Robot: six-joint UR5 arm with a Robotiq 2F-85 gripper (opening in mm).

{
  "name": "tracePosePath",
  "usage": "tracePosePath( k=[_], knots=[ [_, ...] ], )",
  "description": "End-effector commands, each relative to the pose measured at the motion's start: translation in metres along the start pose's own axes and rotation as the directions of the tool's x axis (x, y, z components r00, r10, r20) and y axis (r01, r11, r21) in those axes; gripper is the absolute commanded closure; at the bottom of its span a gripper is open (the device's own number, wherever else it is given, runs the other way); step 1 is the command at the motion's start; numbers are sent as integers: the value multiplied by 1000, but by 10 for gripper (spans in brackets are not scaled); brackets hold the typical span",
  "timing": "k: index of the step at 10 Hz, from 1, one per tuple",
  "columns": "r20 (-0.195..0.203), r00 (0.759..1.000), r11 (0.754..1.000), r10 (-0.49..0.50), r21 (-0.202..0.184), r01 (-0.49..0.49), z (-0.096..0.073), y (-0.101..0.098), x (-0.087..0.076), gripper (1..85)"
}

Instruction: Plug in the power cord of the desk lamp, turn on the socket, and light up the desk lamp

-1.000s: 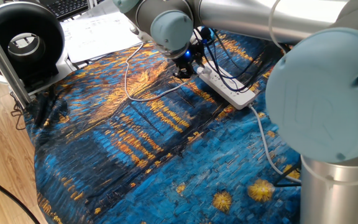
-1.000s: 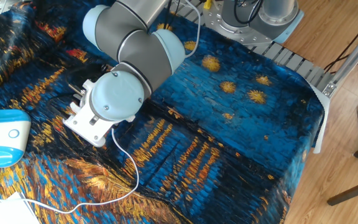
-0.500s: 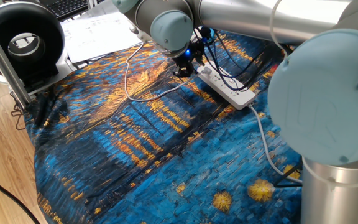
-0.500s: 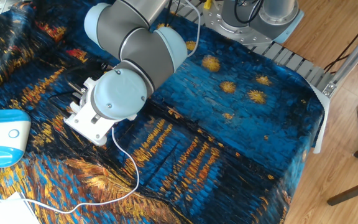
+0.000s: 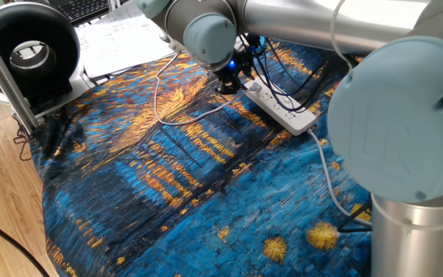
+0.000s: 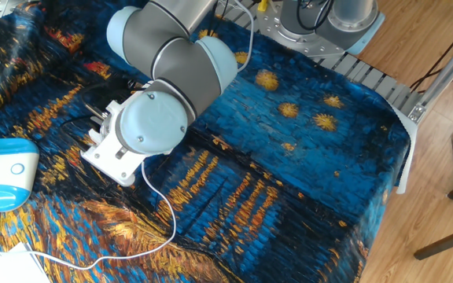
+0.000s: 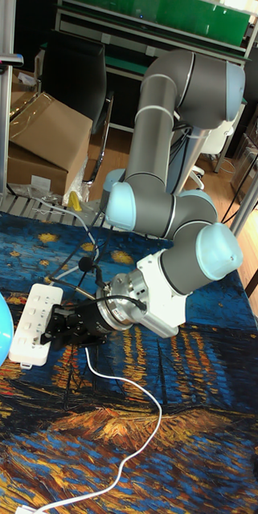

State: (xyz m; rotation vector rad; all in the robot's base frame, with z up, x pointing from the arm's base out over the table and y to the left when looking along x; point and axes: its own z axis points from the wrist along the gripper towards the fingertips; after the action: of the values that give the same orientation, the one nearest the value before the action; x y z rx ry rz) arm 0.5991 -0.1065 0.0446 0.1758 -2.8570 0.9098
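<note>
A blue-and-gold painted cloth [image 5: 168, 169] covers the tabletop. One socket [image 7: 34, 323] lies flat on it, and the fingers [image 7: 55, 330] hang right at its near end. One power cord [image 7: 137, 438] trails away from them; their grip cannot be made out.

The gripper [image 5: 227, 83] hangs low at the near end of the socket [image 5: 281, 108], which lies on the blue-and-orange cloth [image 5: 160, 192]. The power cord [image 5: 162, 92] curves away from it toward the papers [image 5: 121, 38].
</note>
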Motion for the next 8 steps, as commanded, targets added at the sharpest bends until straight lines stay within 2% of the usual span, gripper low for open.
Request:
tracePosePath(
  k=[1,5,8],
  knots=[
    [-26,999,1000,23,-10,-23,1,4,4,523],
    [-47,998,999,33,-5,-33,2,3,10,530],
    [-48,998,999,32,-22,-33,5,5,11,530]
  ],
)
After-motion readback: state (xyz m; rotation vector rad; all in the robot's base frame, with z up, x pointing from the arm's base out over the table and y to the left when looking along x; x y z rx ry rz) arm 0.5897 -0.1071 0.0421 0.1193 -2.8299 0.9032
